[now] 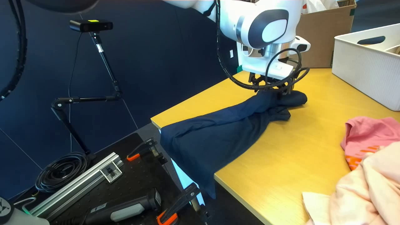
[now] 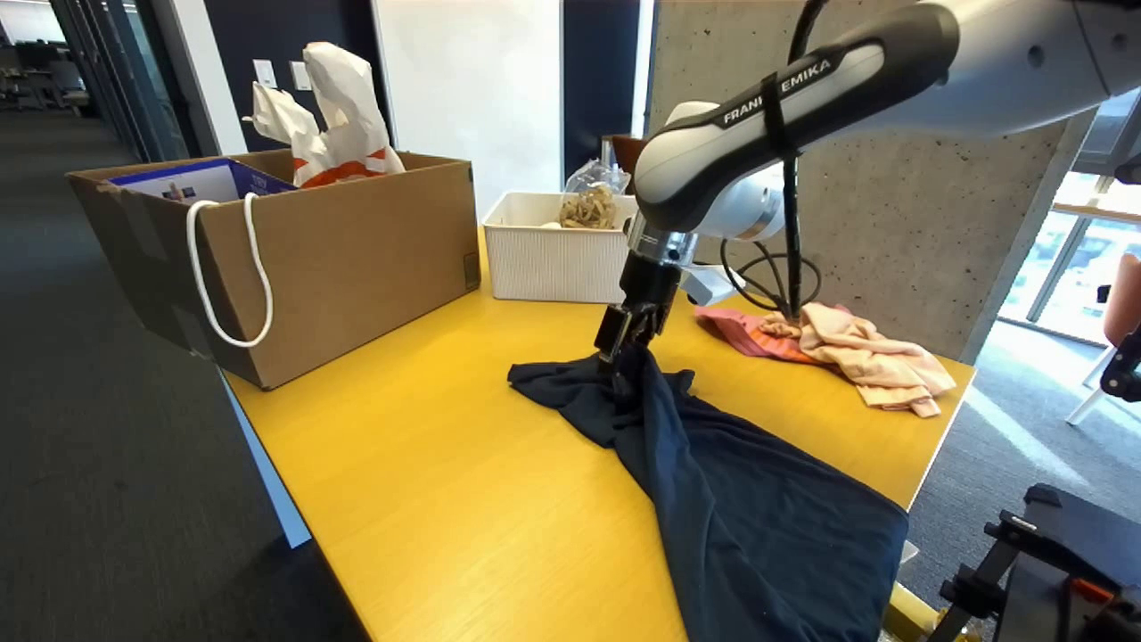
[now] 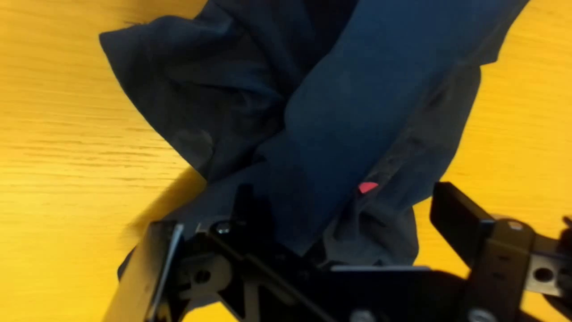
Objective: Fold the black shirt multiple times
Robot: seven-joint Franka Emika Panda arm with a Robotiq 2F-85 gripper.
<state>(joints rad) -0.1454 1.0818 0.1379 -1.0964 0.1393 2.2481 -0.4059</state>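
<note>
The black shirt (image 1: 218,137) lies bunched and partly folded on the yellow table. It shows in both exterior views (image 2: 767,508). It narrows to a bunched end under my gripper, and its wide end hangs over the table edge. In the wrist view the shirt (image 3: 339,112) has a raised fold running toward the jaws and a small red patch showing inside. My gripper (image 1: 271,90) points down at the bunched end, also seen in an exterior view (image 2: 619,367). In the wrist view the fingers (image 3: 346,201) stand wide apart, with cloth between them. The right finger is apart from the cloth.
A pink cloth (image 1: 372,134) and a pale peach cloth (image 1: 368,184) lie beside the shirt. A white basket (image 2: 562,263) and a cardboard box (image 2: 357,276) stand on the table (image 2: 481,499). A black cart with clamps (image 1: 150,200) stands below the table edge.
</note>
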